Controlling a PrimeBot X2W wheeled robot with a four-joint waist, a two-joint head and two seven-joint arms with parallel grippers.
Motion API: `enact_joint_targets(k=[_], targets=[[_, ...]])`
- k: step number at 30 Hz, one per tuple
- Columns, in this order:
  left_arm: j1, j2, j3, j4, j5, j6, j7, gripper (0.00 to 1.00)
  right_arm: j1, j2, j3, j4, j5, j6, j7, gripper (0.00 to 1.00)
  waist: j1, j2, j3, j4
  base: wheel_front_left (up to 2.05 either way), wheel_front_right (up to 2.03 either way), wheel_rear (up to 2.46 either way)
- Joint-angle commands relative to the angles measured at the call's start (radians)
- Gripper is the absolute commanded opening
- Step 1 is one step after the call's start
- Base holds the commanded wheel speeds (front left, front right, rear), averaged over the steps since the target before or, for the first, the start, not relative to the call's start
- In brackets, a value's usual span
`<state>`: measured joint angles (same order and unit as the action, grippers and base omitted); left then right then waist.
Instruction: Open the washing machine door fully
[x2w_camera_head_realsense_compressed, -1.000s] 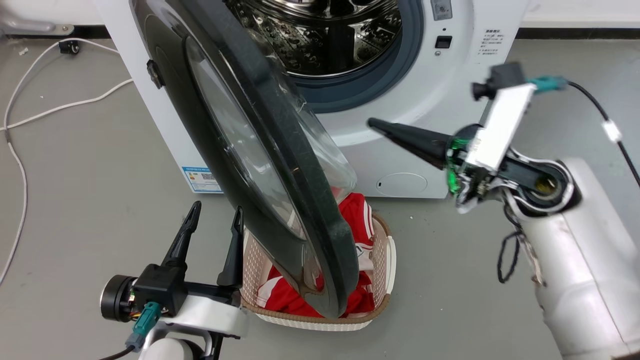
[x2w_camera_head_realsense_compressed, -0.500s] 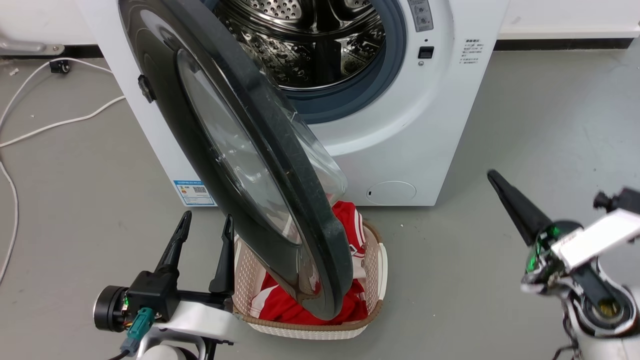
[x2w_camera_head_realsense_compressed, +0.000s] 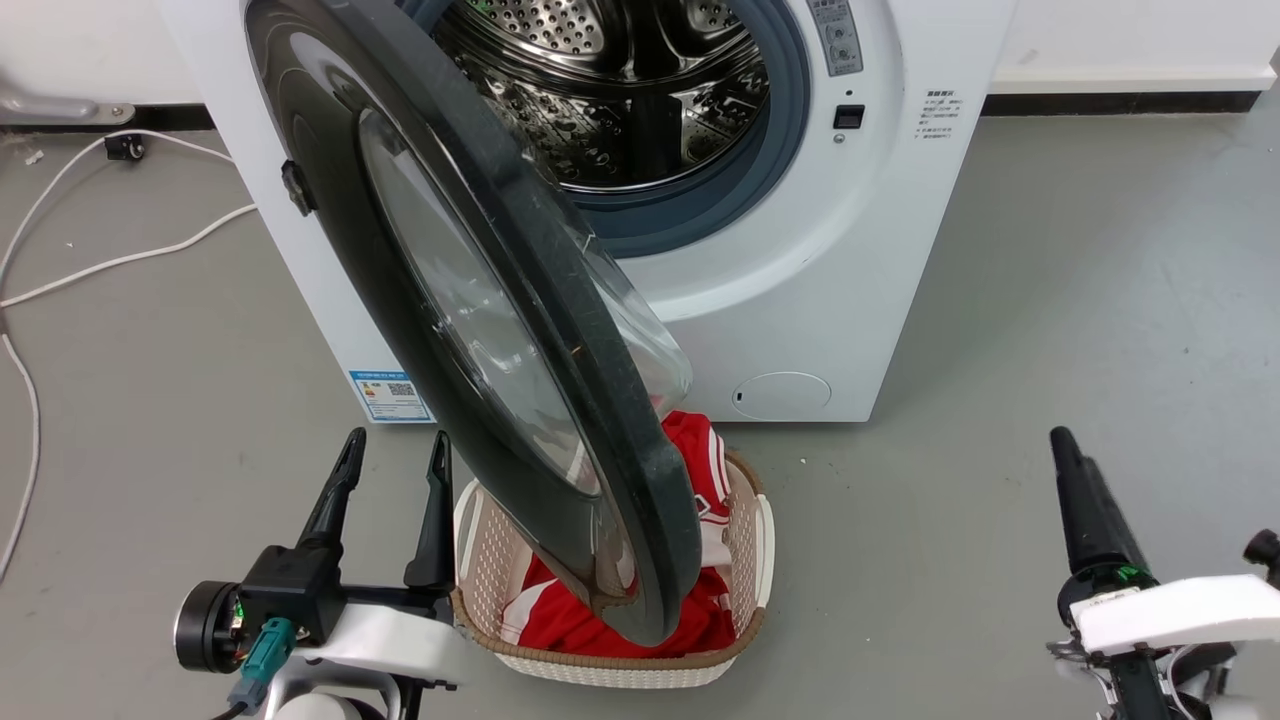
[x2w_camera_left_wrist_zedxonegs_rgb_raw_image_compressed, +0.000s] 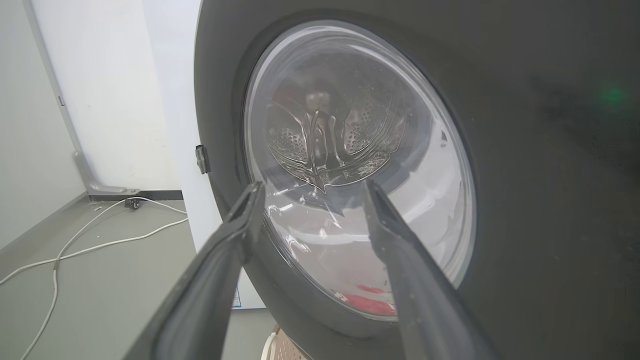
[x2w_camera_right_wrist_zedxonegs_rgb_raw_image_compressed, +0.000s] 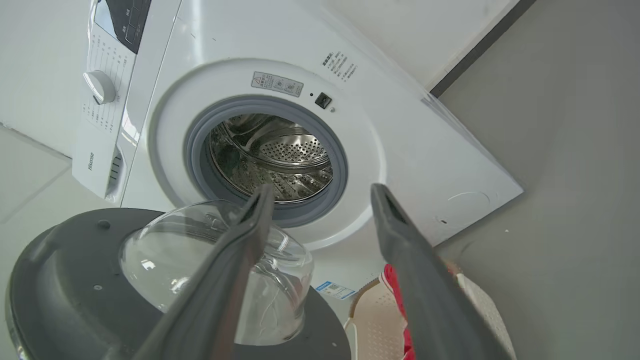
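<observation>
The white washing machine (x2w_camera_head_realsense_compressed: 800, 300) stands ahead with its steel drum (x2w_camera_head_realsense_compressed: 620, 90) exposed. Its round black door (x2w_camera_head_realsense_compressed: 560, 330) is swung out towards me on the left hinge, nearly edge-on, its clear glass bowl (x2w_camera_head_realsense_compressed: 640, 340) bulging to the right. My left gripper (x2w_camera_head_realsense_compressed: 394, 445) is open just left of the door's lower outer face, touching nothing. In the left wrist view its fingertips (x2w_camera_left_wrist_zedxonegs_rgb_raw_image_compressed: 314, 186) frame the door window (x2w_camera_left_wrist_zedxonegs_rgb_raw_image_compressed: 350, 225). My right gripper (x2w_camera_head_realsense_compressed: 1060, 440) sits low at the right, far from the door. The right wrist view shows it (x2w_camera_right_wrist_zedxonegs_rgb_raw_image_compressed: 322, 189) open and empty, over open floor.
A white laundry basket (x2w_camera_head_realsense_compressed: 745, 560) with red clothing (x2w_camera_head_realsense_compressed: 690, 450) sits on the floor right under the door's lower edge. A white cable (x2w_camera_head_realsense_compressed: 100, 265) trails over the grey floor at the left. Open floor lies to the right of the machine.
My right arm has drawn back from the machine's front down to the lower right. The door's angle looks the same. The head camera has shifted a little.
</observation>
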<state>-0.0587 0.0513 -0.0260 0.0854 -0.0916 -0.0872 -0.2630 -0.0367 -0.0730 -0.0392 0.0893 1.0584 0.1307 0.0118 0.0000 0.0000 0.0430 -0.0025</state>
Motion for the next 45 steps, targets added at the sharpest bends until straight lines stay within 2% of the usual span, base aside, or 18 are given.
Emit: enact_joint_targets(k=[1,6,10,16,22,31,44,45], targets=[[0.008,-0.001,0.005,-0.004,0.001,0.005,-0.003,1.00,-0.001,0.008,-0.011,-0.001,-0.106,0.000,-0.055,1.00,0.0000,0.0000,0.000,-0.001,0.00,0.00,0.00],[0.006,-0.001,0.008,-0.002,0.006,0.001,-0.003,1.00,-0.034,0.015,-0.046,-0.029,-0.442,0.000,-0.169,1.00,0.0000,0.0000,0.001,0.003,0.00,0.00,0.00],[0.008,-0.001,0.008,0.000,0.006,0.000,-0.003,1.00,-0.043,0.019,-0.060,-0.096,-0.707,0.000,-0.214,1.00,0.0000,0.0000,0.000,0.006,0.00,0.00,0.00],[0.010,-0.001,0.010,-0.001,0.009,-0.004,-0.003,1.00,0.000,0.022,-0.004,-0.173,-0.990,0.000,-0.225,1.00,0.0000,0.0000,0.002,0.002,0.00,0.00,0.00],[0.010,-0.001,0.005,0.002,0.015,-0.007,-0.003,1.00,0.056,0.024,0.036,-0.159,-1.076,0.000,-0.217,1.00,0.0000,0.0000,-0.001,0.004,0.00,0.00,0.00],[0.007,0.004,0.006,-0.003,0.021,-0.010,-0.003,1.00,0.077,0.024,0.009,-0.107,-1.009,0.000,-0.240,1.00,0.0000,0.0000,0.001,0.002,0.00,0.00,0.00],[0.007,0.004,0.003,-0.003,0.025,-0.015,-0.003,1.00,0.065,0.024,0.007,-0.085,-1.015,0.000,-0.248,1.00,0.0000,0.0000,0.005,0.005,0.00,0.00,0.00],[0.005,0.005,0.002,-0.003,0.025,-0.015,-0.003,0.64,0.065,0.024,0.007,-0.085,-1.015,0.000,-0.248,1.00,0.0000,0.0000,0.006,0.005,0.00,0.00,0.00]])
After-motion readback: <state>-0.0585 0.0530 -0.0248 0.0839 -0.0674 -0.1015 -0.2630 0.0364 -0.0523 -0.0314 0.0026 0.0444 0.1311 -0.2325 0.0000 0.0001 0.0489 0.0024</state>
